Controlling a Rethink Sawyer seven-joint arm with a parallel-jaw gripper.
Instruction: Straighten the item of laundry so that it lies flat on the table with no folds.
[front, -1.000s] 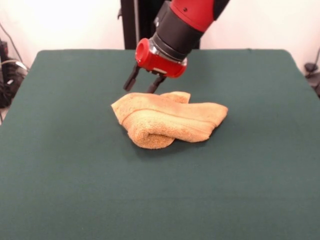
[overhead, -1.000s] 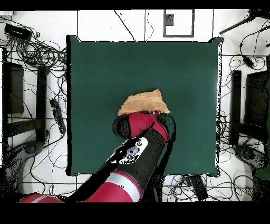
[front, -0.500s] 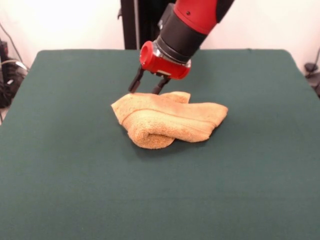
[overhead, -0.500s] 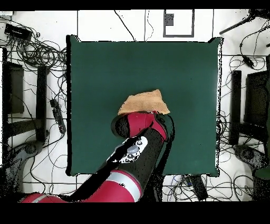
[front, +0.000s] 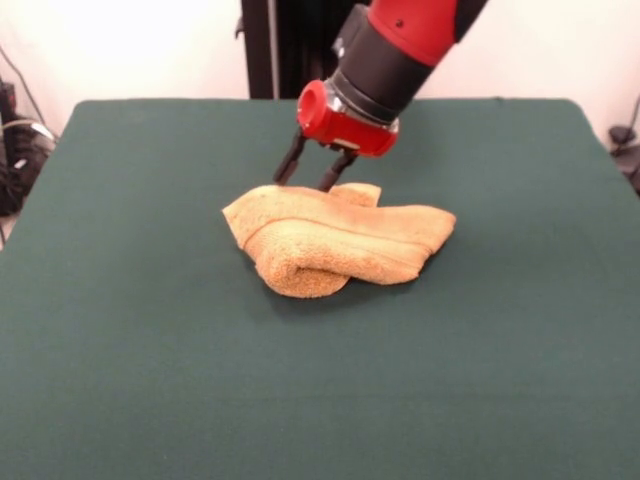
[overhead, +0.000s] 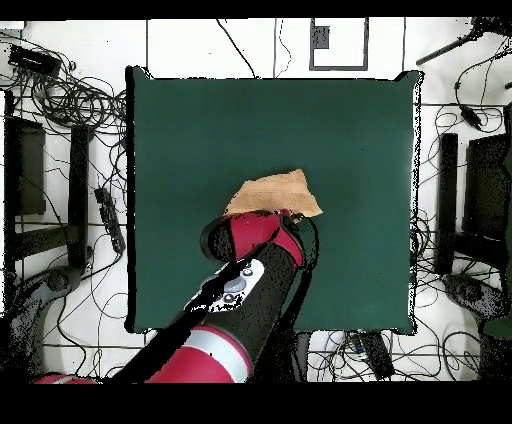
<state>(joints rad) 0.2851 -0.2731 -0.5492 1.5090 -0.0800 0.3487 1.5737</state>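
A: While the towel (front: 335, 243) lies bunched and folded near the centre of the table (front: 150, 380), where is the gripper (front: 308, 176)?
B: At the towel's 12 o'clock edge, fingers apart, clamping nothing

The arm (front: 400, 45) is built of fat round segments: a glossy red shell uppermost, then a matte black cylindrical sleeve, then a bright red flange shaped like a thick disc with a rounded lug at its 9 o'clock side. Below the flange hangs the gripper (front: 312, 176), two thin black fingers with a clear gap between them. In the overhead view the arm (overhead: 232, 320) shows a white-and-grey patch on the black segment and a pale band across the red shell.
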